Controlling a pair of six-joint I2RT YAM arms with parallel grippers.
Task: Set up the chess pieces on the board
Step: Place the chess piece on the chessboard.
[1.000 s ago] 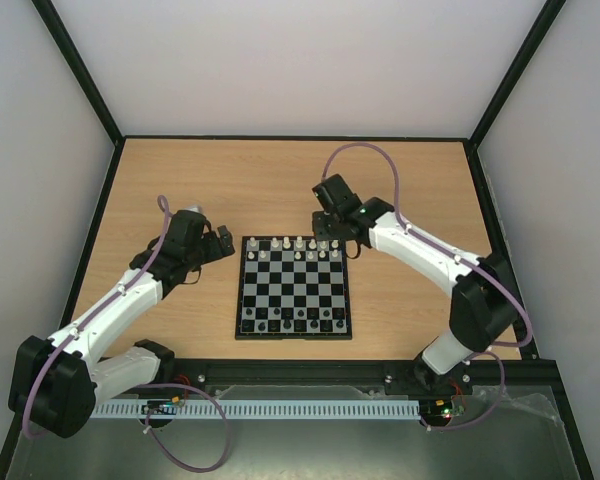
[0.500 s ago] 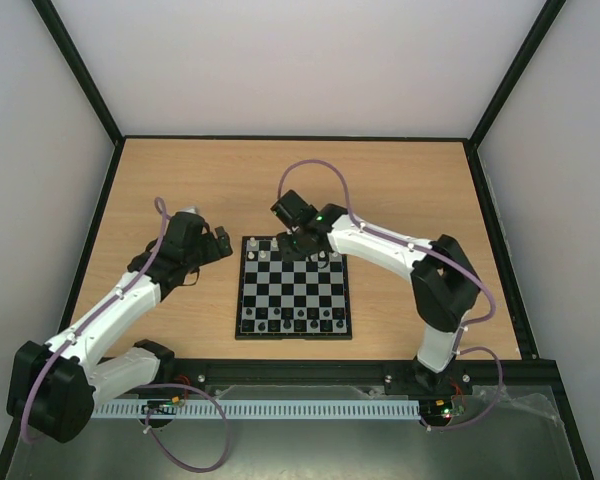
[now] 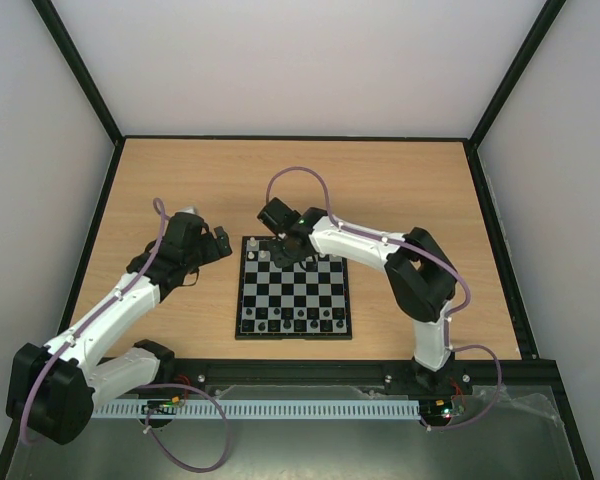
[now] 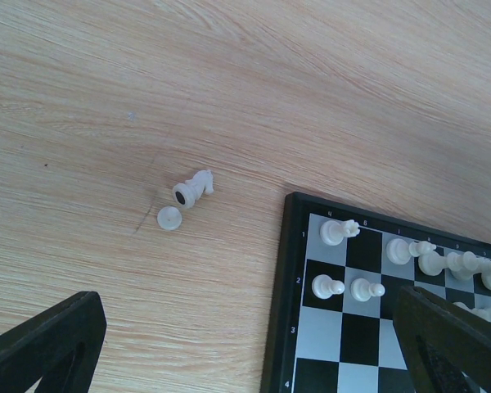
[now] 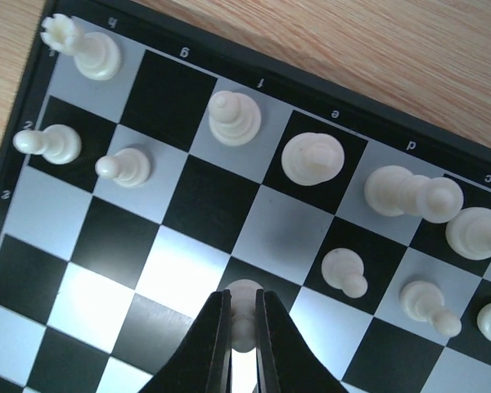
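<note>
Our right gripper [image 5: 243, 313] clamps a white pawn [image 5: 244, 288] a few squares inside the board [image 5: 295, 90]'s rim. Our left gripper [image 4: 245, 327], spread wide, hovers off-board, with a toppled knight [image 4: 192, 190] at eleven o'clock.

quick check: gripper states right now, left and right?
Left gripper: open, holding nothing.
Right gripper: shut on a white pawn.

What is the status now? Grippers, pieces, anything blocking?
Right gripper shut on a white pawn over the board. Left gripper open, beside the board. One white piece lies tipped on the table. No obstruction seen.
</note>
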